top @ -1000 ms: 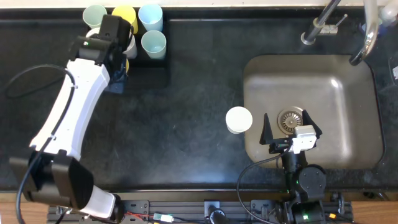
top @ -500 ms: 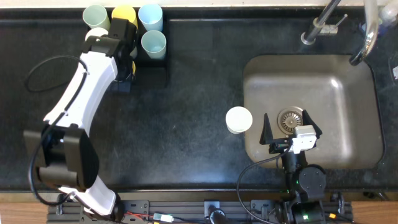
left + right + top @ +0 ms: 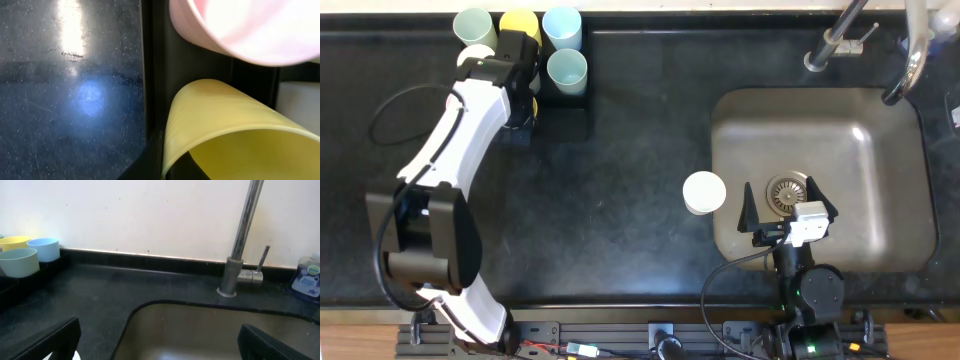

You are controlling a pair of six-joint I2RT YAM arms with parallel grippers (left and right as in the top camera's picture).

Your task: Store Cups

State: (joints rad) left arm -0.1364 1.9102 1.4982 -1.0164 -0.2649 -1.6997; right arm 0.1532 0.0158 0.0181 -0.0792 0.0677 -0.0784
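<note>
Yellow cup (image 3: 225, 135) sits right under the left wrist camera, over the black rack (image 3: 568, 108) at the back-left of the countertop (image 3: 620, 200). A pink cup (image 3: 250, 30) is just beside it. The left gripper (image 3: 518, 78) is above the rack's left slots. It is most likely clamped on the yellow cup. It is probably mid-placement, but the view is too close to be sure, and whether the cup is seated in a slot is unclear too.

Racked and upright:
- pale green cup (image 3: 472, 22)
- back yellow cup (image 3: 520, 20)
- blue cup (image 3: 562, 25)
- teal cup (image 3: 567, 68)

Not stored: the white cup (image 3: 704, 192), alone on the countertop just beside the left rim of the sink (image 3: 860, 150) and well apart from the rack. The right gripper (image 3: 788, 208) hangs over the sink near the drain, jaws spread wide and holding nothing. The white cup is near it but not touching.

Progress judgement: most of the job is done. What is left is to seat the yellow cup, then store the white cup. The white cup is nearer the right arm, while the rack is on the left arm's side. That last cup likely needs a long reach or a pass across the middle.
</note>
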